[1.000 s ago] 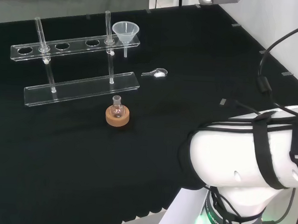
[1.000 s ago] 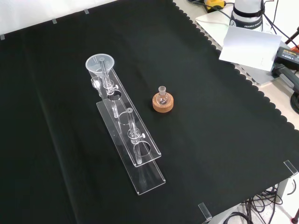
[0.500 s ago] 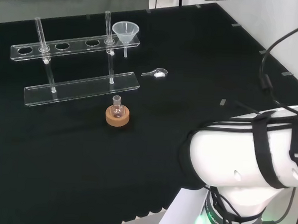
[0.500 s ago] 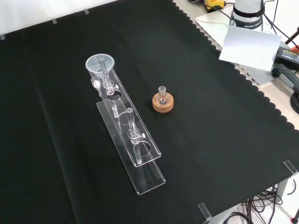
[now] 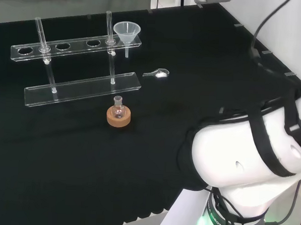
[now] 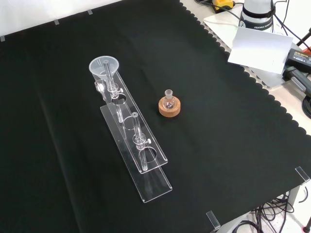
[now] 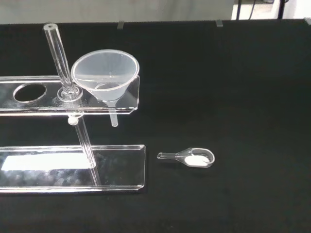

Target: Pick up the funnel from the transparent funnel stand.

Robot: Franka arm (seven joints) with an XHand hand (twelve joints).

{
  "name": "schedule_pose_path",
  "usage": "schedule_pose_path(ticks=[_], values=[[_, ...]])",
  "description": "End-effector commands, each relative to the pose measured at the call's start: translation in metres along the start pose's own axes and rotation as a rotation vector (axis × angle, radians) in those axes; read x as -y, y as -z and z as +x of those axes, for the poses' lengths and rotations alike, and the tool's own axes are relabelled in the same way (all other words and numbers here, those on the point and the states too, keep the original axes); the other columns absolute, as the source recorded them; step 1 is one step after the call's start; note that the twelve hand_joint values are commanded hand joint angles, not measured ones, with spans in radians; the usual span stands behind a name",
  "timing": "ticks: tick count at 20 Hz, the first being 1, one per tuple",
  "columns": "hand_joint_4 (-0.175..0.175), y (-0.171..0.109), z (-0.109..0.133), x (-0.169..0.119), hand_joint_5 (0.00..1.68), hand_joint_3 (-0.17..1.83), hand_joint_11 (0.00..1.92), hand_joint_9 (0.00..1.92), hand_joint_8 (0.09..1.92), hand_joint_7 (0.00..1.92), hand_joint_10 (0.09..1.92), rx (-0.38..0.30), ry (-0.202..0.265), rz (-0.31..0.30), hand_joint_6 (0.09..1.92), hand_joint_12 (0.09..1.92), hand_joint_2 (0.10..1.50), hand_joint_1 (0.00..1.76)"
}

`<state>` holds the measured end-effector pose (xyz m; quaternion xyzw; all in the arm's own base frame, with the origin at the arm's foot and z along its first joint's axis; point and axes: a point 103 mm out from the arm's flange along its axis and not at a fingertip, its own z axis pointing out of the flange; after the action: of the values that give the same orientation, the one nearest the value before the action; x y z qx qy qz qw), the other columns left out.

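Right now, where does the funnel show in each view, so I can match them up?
Head view: the funnel sits in the right end hole of the stand, far side of the cloth.
Front view: the funnel is at the stand's upper end, left of the flask.
Wrist view: the funnel sits in the end hole beside a post.
Shared landmark: the stand.

Small flask [image 5: 118, 106] on cork ring [image 5: 118, 117]; clear spoon [image 7: 190, 157] nearby.
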<state>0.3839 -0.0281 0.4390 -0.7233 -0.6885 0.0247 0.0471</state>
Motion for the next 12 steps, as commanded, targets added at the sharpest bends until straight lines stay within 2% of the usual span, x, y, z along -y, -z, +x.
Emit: schedule_pose_path(ticks=[1,4,5,8,9,11,12], values=[[0.024,-0.019,0.011,-0.074,0.13,0.35,0.05,0.11,0.14,0.05,0.68,-0.005,0.105,0.031,0.09,1.4,1.17,0.02],[0.022,-0.026,0.015,-0.088,0.14,0.32,0.05,0.13,0.17,0.06,0.7,0.012,0.137,0.062,0.09,1.41,1.13,0.09],[0.02,-0.029,0.017,-0.094,0.14,0.31,0.05,0.13,0.2,0.06,0.7,0.021,0.178,0.082,0.09,1.41,1.12,0.11],[0.017,-0.038,0.023,-0.108,0.16,0.28,0.05,0.14,0.35,0.01,0.72,0.037,0.191,0.109,0.09,1.41,1.09,0.16],[0.016,-0.041,0.025,-0.112,0.16,0.28,0.05,0.14,0.38,0.0,0.72,0.033,0.195,0.118,0.09,1.42,1.08,0.17],[0.015,-0.05,0.018,-0.119,0.17,0.27,0.05,0.14,0.42,0.0,0.73,-0.041,0.217,0.139,0.09,1.42,1.07,0.2],[0.014,-0.054,0.017,-0.121,0.17,0.27,0.05,0.15,0.44,0.0,0.73,-0.043,0.218,0.143,0.09,1.42,1.06,0.21]])
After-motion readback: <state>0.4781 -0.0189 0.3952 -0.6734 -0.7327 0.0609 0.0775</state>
